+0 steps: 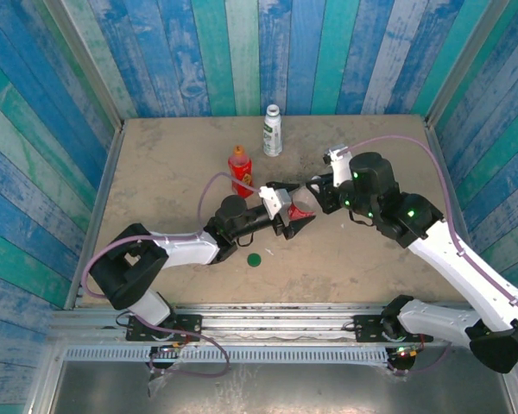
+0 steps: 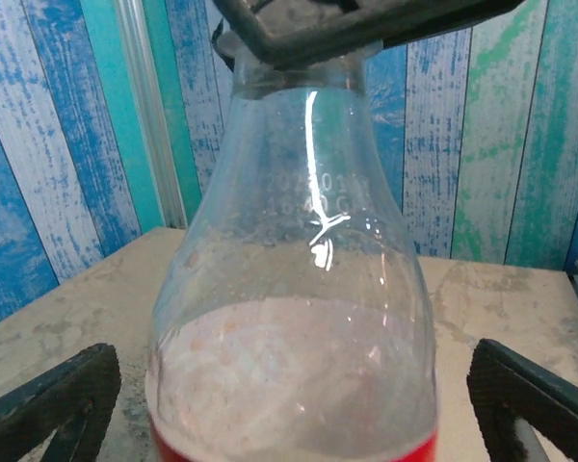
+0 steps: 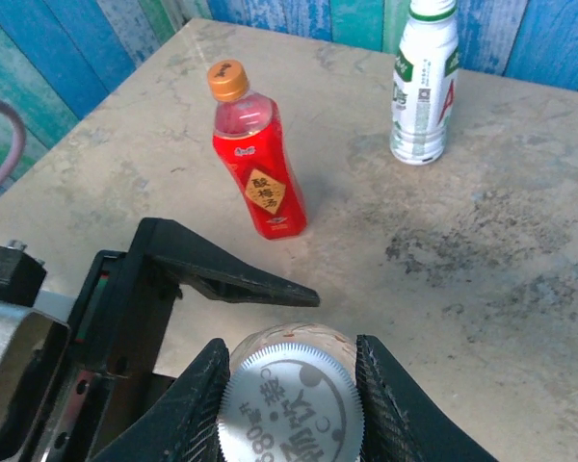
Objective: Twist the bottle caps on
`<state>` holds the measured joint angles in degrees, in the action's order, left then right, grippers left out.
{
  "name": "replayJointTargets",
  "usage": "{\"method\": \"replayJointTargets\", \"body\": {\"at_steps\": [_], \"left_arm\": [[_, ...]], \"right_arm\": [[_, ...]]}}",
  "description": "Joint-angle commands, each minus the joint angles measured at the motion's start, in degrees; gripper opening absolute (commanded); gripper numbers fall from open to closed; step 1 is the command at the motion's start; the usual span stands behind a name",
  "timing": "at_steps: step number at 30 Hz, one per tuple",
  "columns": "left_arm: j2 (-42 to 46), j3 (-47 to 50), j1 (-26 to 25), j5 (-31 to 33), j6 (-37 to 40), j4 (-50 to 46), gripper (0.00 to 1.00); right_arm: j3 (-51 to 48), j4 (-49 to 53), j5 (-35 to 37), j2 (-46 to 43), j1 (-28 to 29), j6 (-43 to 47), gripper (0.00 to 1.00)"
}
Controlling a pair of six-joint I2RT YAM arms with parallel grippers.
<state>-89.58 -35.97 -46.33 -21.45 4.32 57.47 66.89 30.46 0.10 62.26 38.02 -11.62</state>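
Red bottle (image 3: pixel 260 183) capped; right tool (image 3: pixel 291 380) pinches white cap (image 3: pixel 289 409) on clear bottle (image 2: pixel 289 289), left tool (image 2: pixel 289 409) spread; green cap (image 1: pixel 255 259) lies unfitted near worktop (image 1: pixel 155 172) front edge.

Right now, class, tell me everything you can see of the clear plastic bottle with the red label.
The clear plastic bottle is held upright, with a narrow neck, rounded shoulders, faint printed code and a red label low down. A white ridged cap sits on top, pinched by the right gripper. The open left gripper flanks its body without touching.
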Motion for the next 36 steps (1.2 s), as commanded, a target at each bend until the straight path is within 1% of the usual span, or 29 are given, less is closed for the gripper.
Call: {"method": "replayJointTargets", "body": {"at_steps": [1, 4, 9, 12, 13, 18, 21, 26, 33, 36], "left_arm": [[4.2, 2.2, 0.9, 2.1, -0.9, 0.4, 0.94], [7.0, 5.2, 2.8, 3.1, -3.0, -0.7, 0.94], [14.2, 9.5, 4.6, 7.1, -3.6, -7.7, 0.94], [17.4, 10.6, 5.3, 8.9, -3.7, -11.6, 0.94], [19.6, 10.8, 5.5, 9.2, -3.6, -12.6, 0.94], [22.5, 11.5, 6.2, 10.4, -3.8, -14.9, 0.94], [23.0, 11.5, 6.4, 10.3, -3.8, -15.1, 0.94], [24.1, 11.8, 6.6, 10.6, -3.7, -15.9, 0.94], [26.5, 12.7, 7.0, 11.4, -3.4, -17.2, 0.94], [26.8, 12.8, 7.2, 11.6, -3.4, -17.5, 0.94]], "right_arm": [[-0.7, -1.0, 2.1, 0.9, -2.8, 3.4, 0.24], [0.5, -2.0, 2.4, 3.6, -7.7, 5.8, 0.25], [5.2, -4.1, 1.6, 11.0, -16.7, 10.2, 0.27], [9.4, -5.0, -0.4, 16.3, -21.9, 11.6, 0.28], [10.7, -5.1, -1.1, 18.0, -23.2, 11.7, 0.28], [18.7, -5.5, -6.1, 27.0, -29.2, 11.1, 0.28], [23.6, -4.6, -5.5, 32.2, -30.4, 12.4, 0.28], [31.5, -1.1, -3.1, 39.3, -30.7, 14.6, 0.29], [32.4, -0.3, -2.4, 42.1, -31.0, 15.0, 0.35], [32.5, -0.1, -2.7, 42.2, -31.0, 15.1, 0.41]]}}
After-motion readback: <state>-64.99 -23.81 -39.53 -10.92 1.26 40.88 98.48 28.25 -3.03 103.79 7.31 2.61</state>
